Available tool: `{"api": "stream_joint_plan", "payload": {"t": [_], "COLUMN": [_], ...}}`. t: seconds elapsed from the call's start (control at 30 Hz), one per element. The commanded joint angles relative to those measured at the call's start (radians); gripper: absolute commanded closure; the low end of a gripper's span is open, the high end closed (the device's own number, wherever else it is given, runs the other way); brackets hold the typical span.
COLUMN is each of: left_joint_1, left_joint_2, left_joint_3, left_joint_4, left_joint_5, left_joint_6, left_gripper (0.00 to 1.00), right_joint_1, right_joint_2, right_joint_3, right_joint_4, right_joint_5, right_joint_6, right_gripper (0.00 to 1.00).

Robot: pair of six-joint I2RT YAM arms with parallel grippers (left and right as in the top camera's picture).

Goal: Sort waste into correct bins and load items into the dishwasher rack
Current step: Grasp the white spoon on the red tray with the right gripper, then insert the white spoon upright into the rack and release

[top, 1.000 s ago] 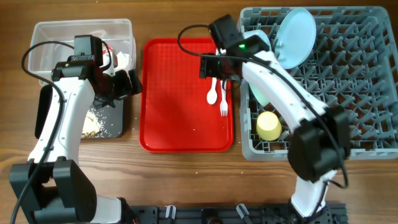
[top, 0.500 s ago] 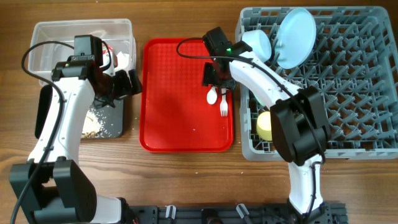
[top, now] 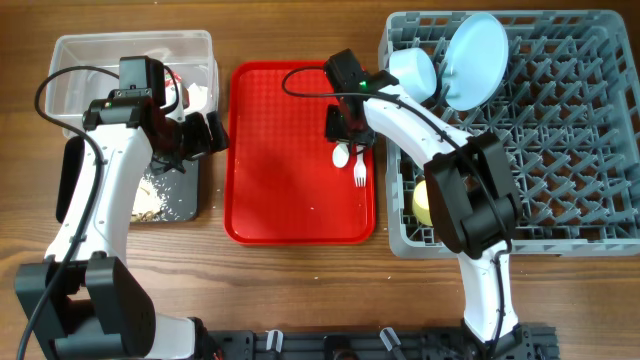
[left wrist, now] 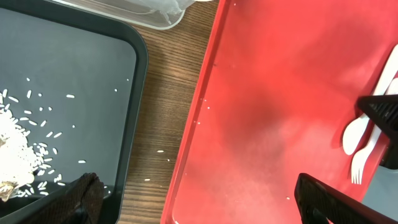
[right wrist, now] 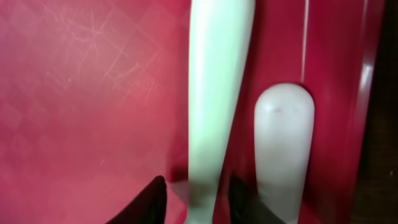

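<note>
spoon, fork parallel, heads twd robot

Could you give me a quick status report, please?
Left gripper open, empty, above red tray edge. Right gripper open, astride a utensil handle. Second utensil close beside.

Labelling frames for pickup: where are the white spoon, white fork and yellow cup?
white spoon (top: 341, 156), overhead view, on its bowl.
white fork (top: 359, 178), overhead view, on its tines.
yellow cup (top: 419, 205), overhead view, on its exposed side.
</note>
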Motion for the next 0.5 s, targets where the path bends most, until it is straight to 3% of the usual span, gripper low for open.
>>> {"api": "stream_joint_plan", "payload": {"t": [0.0, 0.03, 0.27, 0.47], "left_joint_1": [0.002, 0.002, 0.002, 0.002], "left_joint_2": [-0.015, -0.015, -0.015, -0.015], "left_joint_3": [0.015, 0.015, 0.015, 0.015], "left_joint_4": [0.003, 0.003, 0.002, 0.003], "left_joint_5": [-0.009, -0.009, -0.009, -0.009], "left_joint_6": [0.005, 0.005, 0.005, 0.005], "left_gripper": [0.0, 0.0, 0.0, 0.0], "right_joint_1": [0.008, 0.008, 0.008, 0.007], "right_joint_2": [0.033, 0.033, 0.0, -0.167], "right_joint_3": [-0.005, -0.005, 0.011, 0.057], "right_joint_4": [-0.001, -0.002, -0.006, -0.051], "right_joint_5": [0.014, 0.014, -0.056, -0.066], "right_joint_6": [-0.026, -0.027, -0.132, -0.188], "right_gripper": [0.79, 0.96, 0.96, 0.96]}}
